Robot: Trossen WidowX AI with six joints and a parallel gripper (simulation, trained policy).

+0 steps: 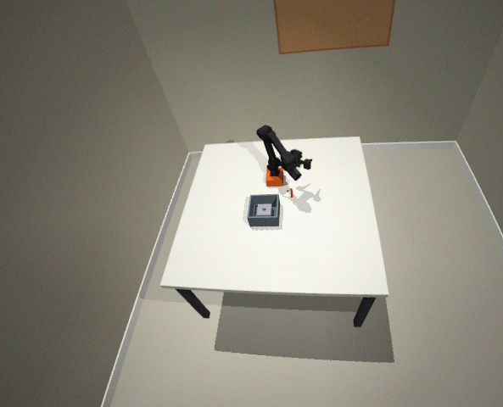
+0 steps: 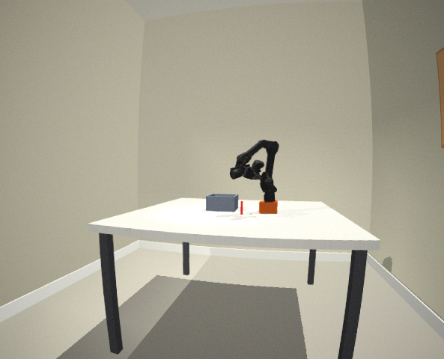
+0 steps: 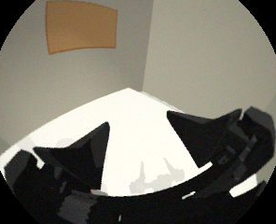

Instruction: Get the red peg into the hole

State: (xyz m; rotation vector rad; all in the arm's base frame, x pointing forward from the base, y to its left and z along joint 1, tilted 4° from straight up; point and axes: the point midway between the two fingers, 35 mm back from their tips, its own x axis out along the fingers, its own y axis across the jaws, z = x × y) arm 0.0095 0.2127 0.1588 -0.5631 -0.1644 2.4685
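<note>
Top view: your gripper is raised above the desk. The red peg is on the desk, near the open box and outside it. Inside the box you see the plate with its hole.

Exterior view: you see the peg upright beside the box, well below the arm.

Wrist view: your gripper is open, its fingers wide apart with nothing between them.

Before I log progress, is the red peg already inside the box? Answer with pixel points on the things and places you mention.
No, the red peg (image 1: 291, 192) (image 2: 241, 207) stands on the table outside the box (image 1: 263, 221) (image 2: 222, 203).
</note>
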